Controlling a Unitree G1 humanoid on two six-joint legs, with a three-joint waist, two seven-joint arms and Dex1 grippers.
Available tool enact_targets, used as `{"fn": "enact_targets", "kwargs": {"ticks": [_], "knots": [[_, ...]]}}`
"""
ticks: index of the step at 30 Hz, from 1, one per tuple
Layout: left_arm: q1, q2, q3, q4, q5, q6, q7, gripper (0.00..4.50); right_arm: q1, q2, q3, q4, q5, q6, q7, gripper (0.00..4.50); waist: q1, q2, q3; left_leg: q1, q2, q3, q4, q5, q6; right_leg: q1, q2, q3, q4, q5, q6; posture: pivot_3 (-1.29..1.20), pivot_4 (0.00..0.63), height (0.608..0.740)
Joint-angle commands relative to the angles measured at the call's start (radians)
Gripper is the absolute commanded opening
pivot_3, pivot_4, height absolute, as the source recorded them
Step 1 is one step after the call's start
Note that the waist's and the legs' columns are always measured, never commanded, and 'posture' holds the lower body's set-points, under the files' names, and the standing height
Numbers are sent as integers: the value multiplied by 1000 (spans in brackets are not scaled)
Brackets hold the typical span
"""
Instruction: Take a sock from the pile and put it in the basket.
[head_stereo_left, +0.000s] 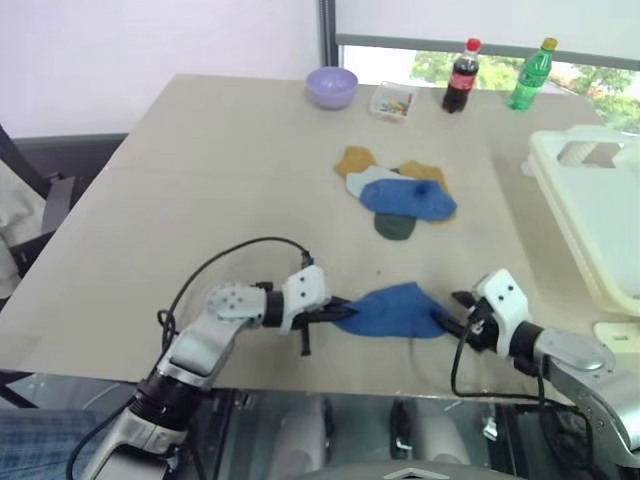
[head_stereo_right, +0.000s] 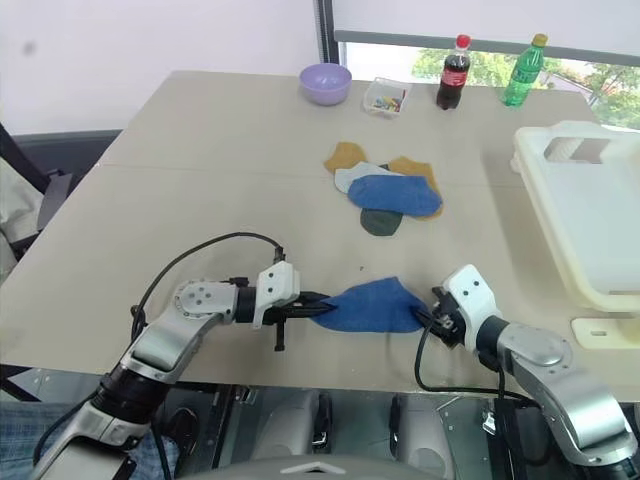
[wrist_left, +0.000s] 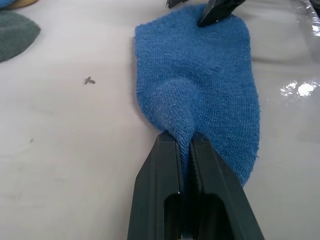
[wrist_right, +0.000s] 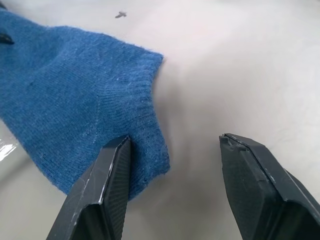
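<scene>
The solid medium-blue fabric ankle sock (head_stereo_left: 392, 311) lies flat on the beige desk (head_stereo_left: 220, 190) near its front edge, long axis 9-to-3 between both hands. L hand (wrist_left: 186, 150) is pinched tight on a fold at the sock's 9 o'clock end. R hand (wrist_right: 175, 150) sits at the 3 o'clock end, fingers apart, empty, one fingertip by the cuff edge. Cream-white rectangular plastic laundry basket (head_stereo_left: 580, 215) is at approx 2 o'clock from the sock, so closer to the R arm.

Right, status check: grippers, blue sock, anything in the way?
Left gripper shut on blue sock. Right gripper open at the sock's cuff edge. Sock flat on table, apart from pile. Basket at right, path clear.
</scene>
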Motion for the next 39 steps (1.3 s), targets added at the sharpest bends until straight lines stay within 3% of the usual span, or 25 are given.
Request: {"fn": "enact_targets", "kwargs": {"ticks": [1, 2, 4, 5, 9, 15, 21, 28, 35, 39], "knots": [[22, -3, 29, -32, -21, 31, 30, 19, 17, -27, -32, -41, 39, 9, 54, 2832, -1, 0, 0, 0, 0, 0, 0, 0, 0, 0, 0, 0, 0, 0, 0, 0, 150, 736], [22, -7, 34, -32, -30, 39, 34, 740, 24, -36, -31, -48, 44, 14, 67, 2832, -1, 0, 0, 0, 0, 0, 0, 0, 0, 0, 0, 0, 0, 0, 0, 0, 150, 736], [16, -16, 41, -14, -5, -4, 65, 1598, 34, -45, -36, -57, 61, 24, 81, 2832, -1, 0, 0, 0, 0, 0, 0, 0, 0, 0, 0, 0, 0, 0, 0, 0, 150, 736], [10, -24, 45, 1, 24, -26, 104, 1968, 37, -45, -42, -61, 70, 27, 83, 2832, -1, 0, 0, 0, 0, 0, 0, 0, 0, 0, 0, 0, 0, 0, 0, 0, 150, 736], [26, -9, 96, -37, -97, 36, 32, 3139, 36, -59, -95, -88, 104, 43, 90, 2832, -1, 0, 0, 0, 0, 0, 0, 0, 0, 0, 0, 0, 0, 0, 0, 0, 150, 736], [6, 12, 195, -25, -220, 65, -24, 3139, 4, -82, -227, -113, 216, 110, 99, 2832, -1, 0, 0, 0, 0, 0, 0, 0, 0, 0, 0, 0, 0, 0, 0, 0, 150, 736], [-116, -39, 212, 93, -212, 50, 12, 3139, -67, -54, -281, -96, 309, 100, 116, 2832, 3, 0, 0, 0, 0, 0, 2, 0, 0, 1, 2, 0, 0, 0, 0, 0, 150, 736], [-398, -218, 171, 528, -5, -213, 206, 3139, -26, -8, -270, -165, 346, -49, 203, 2832, 8, -1, 0, -1, -1, 0, 3, 0, 0, 3, 3, 0, 0, 1, 0, 0, 150, 736], [-621, -334, 149, 936, 118, -451, 314, 3139, 19, -11, -271, -163, 296, -74, 153, 2832, 7, -3, 1, -1, -1, 0, 5, 0, 0, 4, 3, 0, -1, 1, 1, 0, 150, 736], [-703, -373, 148, 1082, 157, -527, 344, 3139, 19, 3, -266, -156, 259, -98, 112, 2832, 6, -4, 2, -1, -1, 0, 5, 0, 0, 4, 3, -1, 0, 1, 0, 0, 150, 736]]}}
